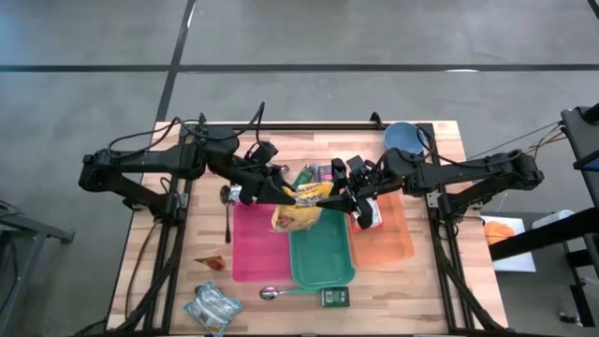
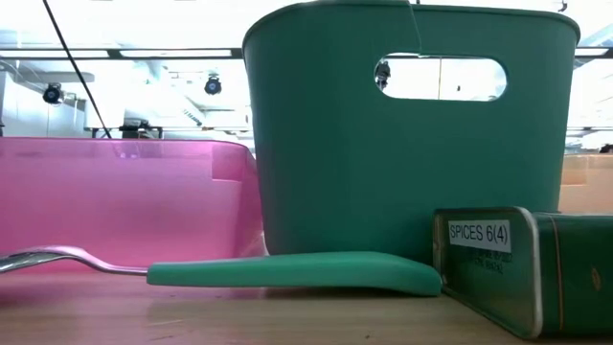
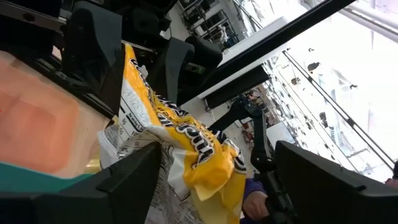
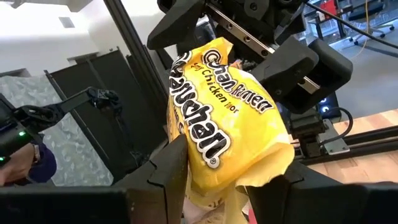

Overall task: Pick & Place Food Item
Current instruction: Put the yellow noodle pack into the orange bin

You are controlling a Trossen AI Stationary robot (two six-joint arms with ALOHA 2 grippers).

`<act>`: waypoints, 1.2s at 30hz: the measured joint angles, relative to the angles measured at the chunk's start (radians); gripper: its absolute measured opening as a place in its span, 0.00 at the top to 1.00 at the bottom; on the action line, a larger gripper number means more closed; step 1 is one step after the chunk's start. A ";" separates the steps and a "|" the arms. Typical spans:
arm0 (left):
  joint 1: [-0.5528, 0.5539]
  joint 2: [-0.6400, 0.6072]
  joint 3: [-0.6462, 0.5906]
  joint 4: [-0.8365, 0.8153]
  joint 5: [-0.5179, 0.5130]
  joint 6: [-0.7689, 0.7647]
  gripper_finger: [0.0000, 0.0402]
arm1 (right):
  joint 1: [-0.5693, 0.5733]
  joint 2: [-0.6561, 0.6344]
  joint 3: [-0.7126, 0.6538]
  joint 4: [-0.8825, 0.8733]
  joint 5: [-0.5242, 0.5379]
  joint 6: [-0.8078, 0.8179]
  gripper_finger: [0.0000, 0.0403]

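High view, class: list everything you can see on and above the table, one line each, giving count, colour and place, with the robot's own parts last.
Noodle packet: one, yellow, held above the bins between both tools.
Pink bin: one, left of the green bin.
Green bin: one, middle of the row.
Orange bin: one, right of the green bin.
Spice tin: one, dark green, table front, before the green bin.
Green-handled spoon: one, left of the tin.
Metal spoon: one, dark handle, left of the pink bin.
Clear bag: one, front left corner.
Small orange-red item: one, left of the pink bin; cannot tell what.
Blue bowl: one, back right.
Left tool: open around the packet.
Right tool: part open around the packet.
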 joint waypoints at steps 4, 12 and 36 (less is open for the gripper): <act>0.000 0.000 0.000 -0.001 0.000 0.000 0.21 | 0.002 0.000 0.000 0.000 0.000 0.013 0.68; 0.003 -0.002 0.000 -0.003 -0.006 0.000 0.22 | 0.017 0.000 -0.001 -0.001 0.009 0.030 0.84; 0.026 -0.049 0.001 0.031 -0.023 -0.003 0.54 | 0.025 0.000 -0.002 0.003 0.030 0.034 0.97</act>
